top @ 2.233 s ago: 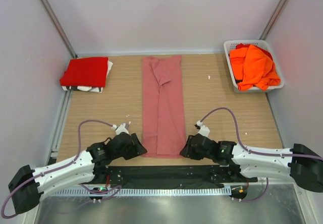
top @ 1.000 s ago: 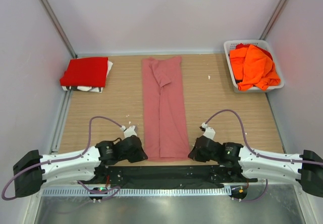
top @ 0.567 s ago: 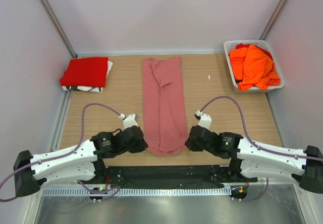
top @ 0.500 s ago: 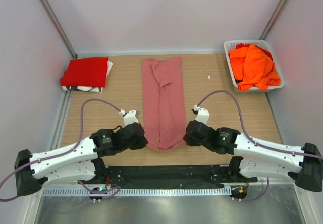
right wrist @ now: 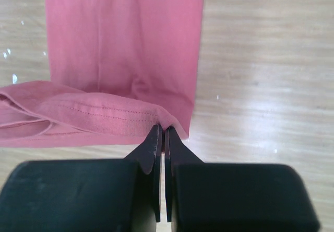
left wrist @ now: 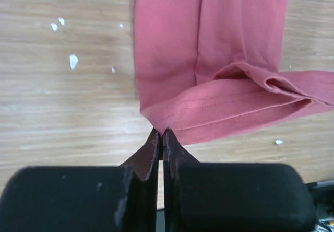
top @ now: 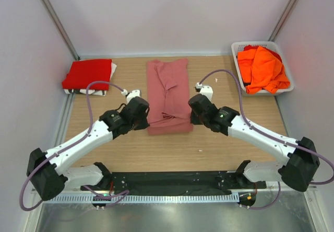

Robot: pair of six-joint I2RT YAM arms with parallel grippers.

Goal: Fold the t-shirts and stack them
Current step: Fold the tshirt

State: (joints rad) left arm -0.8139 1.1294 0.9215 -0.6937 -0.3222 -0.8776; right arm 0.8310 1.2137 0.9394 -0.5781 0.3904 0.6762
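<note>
Folding of the pink tee (top: 167, 93) is the step in hand. From above you see it lying as a long narrow strip down the middle of the table (top: 235, 138). Its near hem is raised and doubled back over the rest, with the left gripper (top: 146, 121) at one corner and the right gripper (top: 191, 118) at the other. The red tee (top: 88, 73) sits folded at the far left (that looks like your stack). The white basket (top: 237, 59) at the far right holds the orange tees (top: 263, 67) in a loose heap, not yet folded. In the left wrist view the fingers are pinched together on the hem's corner, with the stitching showing just beyond the tips and the cloth sagging in a fold to the right. The right wrist view shows the same on the other side, jaws clamped tight on the corner. Your next move, I judge, calls for carrying both corners evenly toward the far edge, laying hem near collar, then letting go together; uneven travel would skew the fold.
</note>
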